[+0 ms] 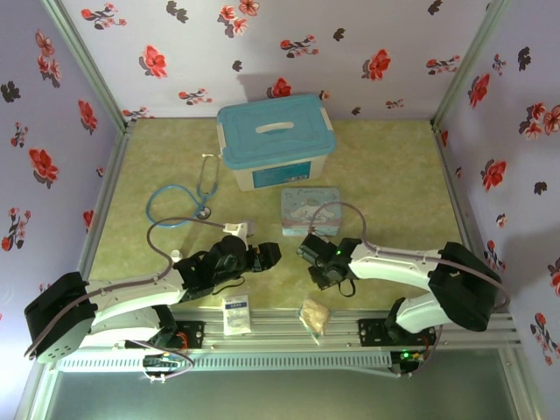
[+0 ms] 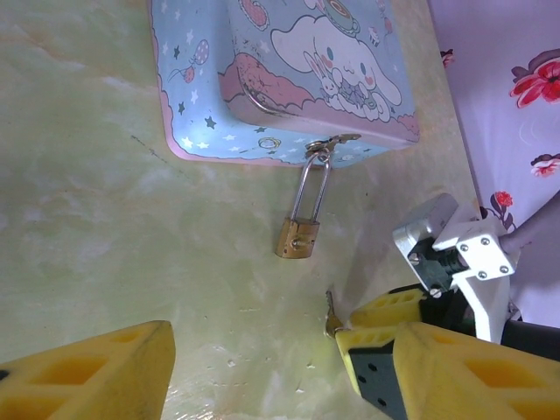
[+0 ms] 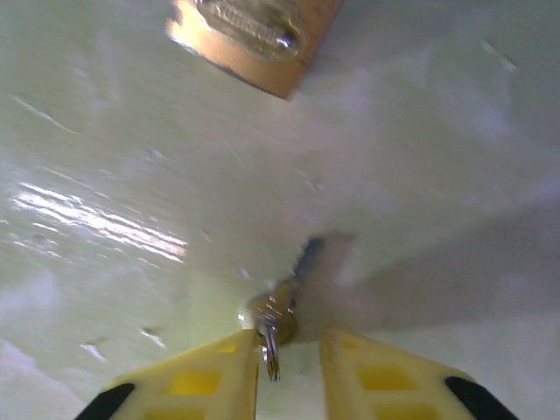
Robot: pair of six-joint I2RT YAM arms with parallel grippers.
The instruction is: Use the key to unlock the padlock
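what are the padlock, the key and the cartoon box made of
padlock: the body looks like brass, dull gold with a soft sheen; its thin loop is shiny silver, probably steel.
key: dark grey metal on the blade; the view is blurred, so the finish is unclear.
cartoon box: likely printed tin, given the glossy picture and rounded pressed edges.

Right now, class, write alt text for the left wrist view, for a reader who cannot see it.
A small brass padlock lies on a pale green table, its shackle hooked through the clasp of a blue cartoon tin. Below it a tiny key points toward the lock at the tips of the right claw; the left claw is open in the foreground.
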